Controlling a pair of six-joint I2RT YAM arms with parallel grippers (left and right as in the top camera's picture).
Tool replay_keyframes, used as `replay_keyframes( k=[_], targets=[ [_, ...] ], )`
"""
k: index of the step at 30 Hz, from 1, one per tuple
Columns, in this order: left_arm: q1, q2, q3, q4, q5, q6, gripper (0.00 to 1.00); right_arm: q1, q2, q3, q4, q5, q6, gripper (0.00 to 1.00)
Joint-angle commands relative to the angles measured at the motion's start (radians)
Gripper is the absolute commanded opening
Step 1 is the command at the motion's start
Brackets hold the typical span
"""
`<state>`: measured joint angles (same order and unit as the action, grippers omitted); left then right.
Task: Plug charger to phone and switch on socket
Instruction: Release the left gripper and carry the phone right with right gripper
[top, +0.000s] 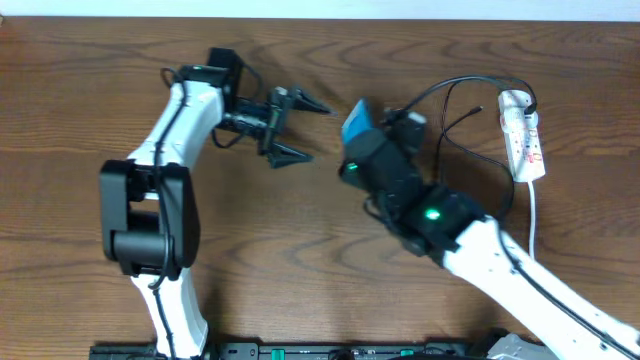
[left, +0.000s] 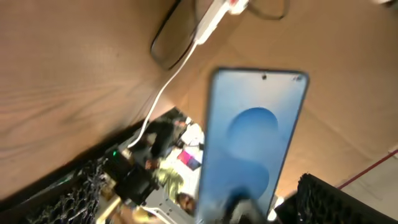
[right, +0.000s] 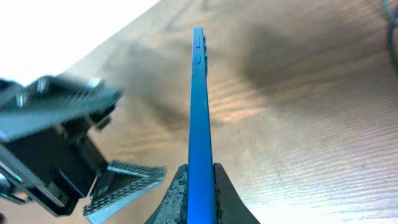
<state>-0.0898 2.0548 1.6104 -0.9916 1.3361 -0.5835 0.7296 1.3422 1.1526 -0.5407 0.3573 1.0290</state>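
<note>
On the brown wooden surface (top: 90, 90), my left hand (top: 312, 132) hovered spread wide, holding nothing. My right hand (right: 199, 177) pinched the phone (right: 198, 93) edge-on, raised between the two hands. Farther right, the charger (top: 445, 88) looped beside the socket (top: 522, 135). I judged the phone should be held steady with its port clear.

No readable text, even on phone (left: 255, 137)

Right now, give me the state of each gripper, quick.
Left gripper: open, holding nothing.
Right gripper: closed on the phone, gripping it by one end.
</note>
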Motion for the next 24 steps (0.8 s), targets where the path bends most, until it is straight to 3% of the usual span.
replay_keyframes(
  k=[1,7,8,11,12,14,15,19,22,24],
  targets=[
    [0.089,-0.172,0.025,-0.002,-0.007,0.075,1.00,-0.109,-0.083,0.018,-0.031,-0.171,-0.016,0.01],
    [0.204,-0.561,0.025,-0.057,-0.259,0.225,1.00,-0.294,-0.106,0.006,-0.065,-0.448,-0.113,0.01],
    [0.212,-0.713,0.024,-0.121,-0.369,0.289,0.99,-0.349,-0.105,-0.028,-0.045,-0.542,-0.126,0.01],
    [0.212,-0.944,0.024,-0.266,-0.626,0.303,0.99,-0.412,-0.105,-0.187,0.206,-0.752,-0.143,0.01],
    [0.212,-1.031,0.023,-0.324,-0.720,0.302,0.99,-0.433,-0.105,-0.278,0.381,-0.834,-0.128,0.01],
    [0.212,-1.114,0.018,-0.372,-0.785,0.302,0.99,-0.454,-0.105,-0.388,0.599,-0.903,-0.065,0.01],
    [0.212,-1.189,0.005,-0.401,-0.827,0.302,0.99,-0.469,-0.100,-0.482,0.797,-0.936,-0.001,0.01],
    [0.212,-1.359,-0.091,-0.409,-0.879,0.296,0.99,-0.480,-0.077,-0.645,1.139,-0.944,0.138,0.01],
    [0.212,-1.435,-0.206,-0.373,-0.882,0.270,0.99,-0.480,-0.074,-0.691,1.223,-0.953,0.153,0.01],
    [0.212,-1.479,-0.332,-0.305,-0.881,0.186,0.99,-0.480,-0.074,-0.705,1.249,-0.958,0.153,0.01]
  ],
)
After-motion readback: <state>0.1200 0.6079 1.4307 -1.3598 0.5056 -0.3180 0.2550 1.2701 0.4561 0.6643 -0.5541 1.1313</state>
